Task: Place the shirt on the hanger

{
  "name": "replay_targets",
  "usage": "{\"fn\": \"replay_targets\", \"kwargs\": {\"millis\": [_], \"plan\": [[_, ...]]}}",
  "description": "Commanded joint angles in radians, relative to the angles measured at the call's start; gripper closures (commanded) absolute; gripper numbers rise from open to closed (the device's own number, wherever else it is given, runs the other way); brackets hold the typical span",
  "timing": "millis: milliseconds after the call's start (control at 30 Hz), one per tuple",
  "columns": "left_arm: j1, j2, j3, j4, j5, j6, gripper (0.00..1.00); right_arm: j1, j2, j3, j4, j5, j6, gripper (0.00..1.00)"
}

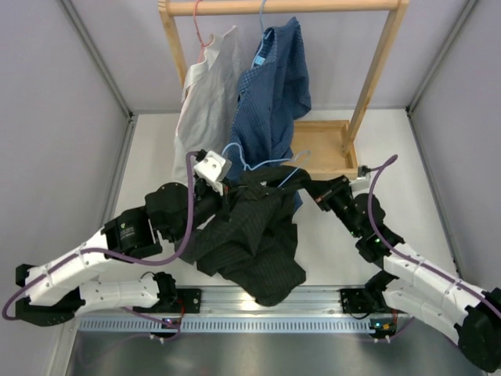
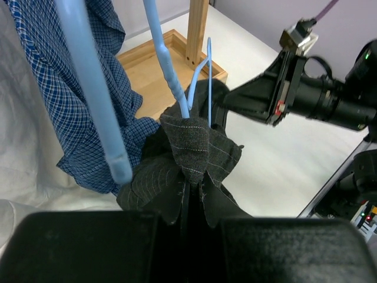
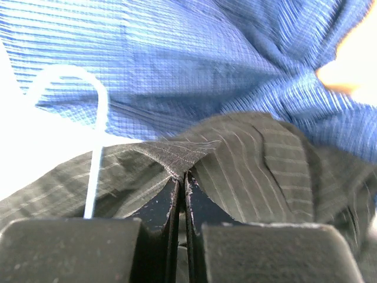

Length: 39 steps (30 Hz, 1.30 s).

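The dark shirt (image 1: 250, 235) with a faint stripe hangs bunched between both arms above the table's front. My left gripper (image 1: 228, 188) is shut on a fold of its cloth (image 2: 194, 147). My right gripper (image 1: 309, 186) is shut on another fold (image 3: 253, 159). The thin light-blue wire hanger (image 1: 270, 164) lies across the top of the shirt between the two grippers. In the left wrist view its wires (image 2: 168, 65) run into the bunched cloth just beyond my fingers. In the right wrist view its hook (image 3: 97, 118) rises from the cloth at the left.
A wooden rack (image 1: 376, 70) stands at the back with a box base (image 1: 321, 145). A white shirt (image 1: 203, 102) and a blue checked shirt (image 1: 274, 86) hang from it, right behind the grippers. The blue shirt fills the upper part of the right wrist view (image 3: 194, 59). Grey walls close both sides.
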<state>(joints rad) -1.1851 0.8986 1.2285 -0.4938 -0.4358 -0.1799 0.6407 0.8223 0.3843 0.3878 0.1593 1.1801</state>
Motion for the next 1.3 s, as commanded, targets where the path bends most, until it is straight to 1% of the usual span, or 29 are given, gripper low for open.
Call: {"fn": "replay_targets", "kwargs": {"millis": [0, 67, 167, 267, 300, 333, 467, 600, 633, 700, 733, 800, 867, 900, 933, 1000, 1033, 1100, 1133, 1167, 1200, 1233, 1267], "plan": [[0.001, -0.055, -0.006, 0.02, 0.011, 0.033, 1.0, -0.098, -0.031, 0.102, -0.111, -0.107, -0.123, 1.0], [0.001, -0.055, -0.004, 0.009, 0.009, 0.051, 1.0, -0.127, -0.041, 0.136, -0.174, -0.115, -0.166, 1.0], [0.001, -0.05, -0.003, -0.002, 0.049, 0.072, 1.0, -0.176, -0.028, 0.232, -0.239, -0.159, -0.223, 1.0], [0.001, -0.049, -0.012, -0.005, 0.101, 0.086, 1.0, -0.237, 0.018, 0.359, -0.316, -0.256, -0.272, 1.0], [0.001, -0.052, -0.015, -0.005, 0.115, 0.089, 1.0, -0.252, 0.052, 0.378, -0.338, -0.286, -0.277, 1.0], [0.001, -0.053, -0.017, -0.005, 0.124, 0.097, 1.0, -0.263, 0.063, 0.393, -0.342, -0.317, -0.284, 1.0], [0.001, -0.061, -0.027, -0.005, 0.155, 0.112, 1.0, -0.3, 0.109, 0.467, -0.372, -0.352, -0.335, 1.0], [0.001, -0.059, -0.024, -0.034, 0.12, 0.114, 1.0, -0.329, 0.144, 0.534, -0.429, -0.356, -0.387, 1.0], [0.001, -0.056, -0.018, -0.048, 0.085, 0.105, 1.0, -0.337, 0.147, 0.55, -0.457, -0.336, -0.417, 1.0], [0.001, -0.037, -0.004, -0.08, 0.062, 0.1, 1.0, -0.338, 0.158, 0.593, -0.478, -0.313, -0.463, 1.0], [0.001, -0.03, 0.009, -0.107, 0.054, 0.094, 1.0, -0.337, 0.162, 0.622, -0.478, -0.319, -0.517, 1.0], [0.001, -0.003, 0.026, -0.136, 0.051, 0.088, 1.0, -0.335, 0.184, 0.659, -0.486, -0.343, -0.574, 1.0], [0.001, 0.025, 0.066, -0.176, 0.022, 0.063, 1.0, -0.334, 0.186, 0.685, -0.474, -0.415, -0.648, 1.0], [0.001, 0.043, 0.086, -0.193, 0.003, 0.053, 1.0, -0.328, 0.175, 0.686, -0.472, -0.441, -0.665, 1.0], [0.001, 0.078, 0.103, -0.207, -0.015, 0.031, 1.0, -0.317, 0.166, 0.688, -0.471, -0.508, -0.687, 1.0], [0.001, 0.112, 0.155, -0.204, -0.072, 0.004, 1.0, -0.291, 0.124, 0.668, -0.471, -0.563, -0.706, 1.0], [0.001, 0.15, 0.173, -0.19, -0.089, -0.018, 1.0, -0.245, 0.106, 0.654, -0.48, -0.581, -0.715, 1.0], [0.001, 0.186, 0.213, -0.111, -0.115, -0.02, 1.0, -0.188, 0.037, 0.584, -0.471, -0.602, -0.717, 1.0], [0.001, 0.203, 0.223, -0.071, -0.13, -0.006, 1.0, -0.114, 0.016, 0.553, -0.468, -0.593, -0.715, 1.0], [0.002, 0.236, 0.232, 0.002, -0.144, 0.003, 1.0, -0.067, -0.006, 0.498, -0.468, -0.581, -0.718, 1.0], [0.005, 0.253, 0.258, 0.035, -0.135, 0.019, 1.0, -0.026, -0.041, 0.473, -0.466, -0.566, -0.718, 1.0], [0.011, 0.269, 0.27, 0.064, -0.106, 0.026, 1.0, 0.041, -0.054, 0.426, -0.464, -0.535, -0.711, 1.0], [0.028, 0.293, 0.282, 0.111, -0.066, 0.03, 1.0, 0.063, -0.067, 0.406, -0.461, -0.532, -0.706, 1.0]]}}
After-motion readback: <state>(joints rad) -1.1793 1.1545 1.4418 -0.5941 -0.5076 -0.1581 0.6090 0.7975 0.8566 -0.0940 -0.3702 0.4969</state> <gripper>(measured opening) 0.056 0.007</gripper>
